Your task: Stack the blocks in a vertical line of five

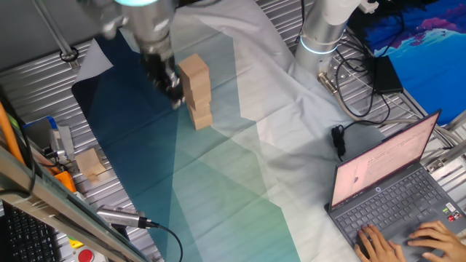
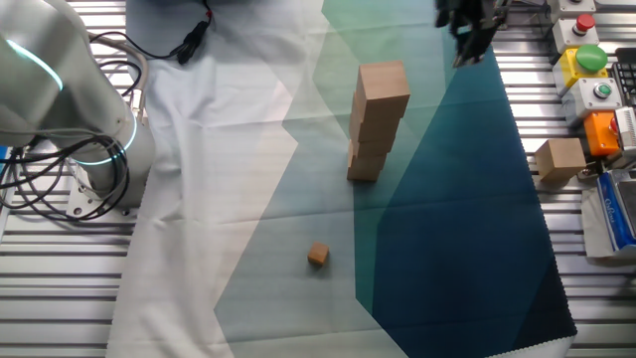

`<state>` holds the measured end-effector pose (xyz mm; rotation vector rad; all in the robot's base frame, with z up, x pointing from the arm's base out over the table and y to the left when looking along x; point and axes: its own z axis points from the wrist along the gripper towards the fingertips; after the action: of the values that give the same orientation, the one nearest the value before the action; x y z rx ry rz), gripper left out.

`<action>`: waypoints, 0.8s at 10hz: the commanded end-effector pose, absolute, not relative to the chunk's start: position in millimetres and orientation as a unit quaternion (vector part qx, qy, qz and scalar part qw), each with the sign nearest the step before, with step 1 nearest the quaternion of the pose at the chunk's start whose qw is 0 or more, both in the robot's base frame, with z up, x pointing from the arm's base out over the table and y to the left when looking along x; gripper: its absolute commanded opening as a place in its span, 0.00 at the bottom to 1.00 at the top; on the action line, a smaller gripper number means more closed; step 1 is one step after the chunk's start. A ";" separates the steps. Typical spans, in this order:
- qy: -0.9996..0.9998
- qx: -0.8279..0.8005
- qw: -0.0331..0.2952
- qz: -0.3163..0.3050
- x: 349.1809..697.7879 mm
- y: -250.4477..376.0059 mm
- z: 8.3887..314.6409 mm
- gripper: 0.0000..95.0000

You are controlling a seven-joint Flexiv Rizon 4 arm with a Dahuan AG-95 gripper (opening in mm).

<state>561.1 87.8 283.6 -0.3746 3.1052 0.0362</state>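
Observation:
A tower of several tan wooden blocks (image 1: 196,91) (image 2: 376,119) stands on the teal cloth, slightly staggered and leaning. One more block (image 1: 91,164) (image 2: 559,159) lies apart on the metal table beside the cloth's edge. My gripper (image 1: 173,89) (image 2: 471,50) hangs off to one side of the tower, higher than its top, not touching it. The dark fingers appear spread, with nothing between them. In one fixed view the gripper is motion-blurred.
A much smaller wooden cube (image 2: 317,256) lies on the cloth in front of the tower. A button box (image 2: 586,60) and tools sit near the lone block. A laptop (image 1: 393,189) with a person's hands, cables and the arm base (image 1: 320,36) border the white cloth.

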 end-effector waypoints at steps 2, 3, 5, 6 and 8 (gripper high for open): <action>0.994 -0.110 0.004 0.004 587.0 132.4 243.0 0.00; 0.994 -0.112 0.004 0.004 591.3 139.2 232.4 0.00; 0.993 -0.118 -0.004 0.006 599.4 145.6 210.5 0.00; 0.993 -0.119 -0.010 0.006 602.0 148.3 201.6 0.00; 0.989 -0.143 -0.036 0.008 602.0 157.6 195.0 0.00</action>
<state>603.1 155.8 196.5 -0.4368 3.1633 0.0274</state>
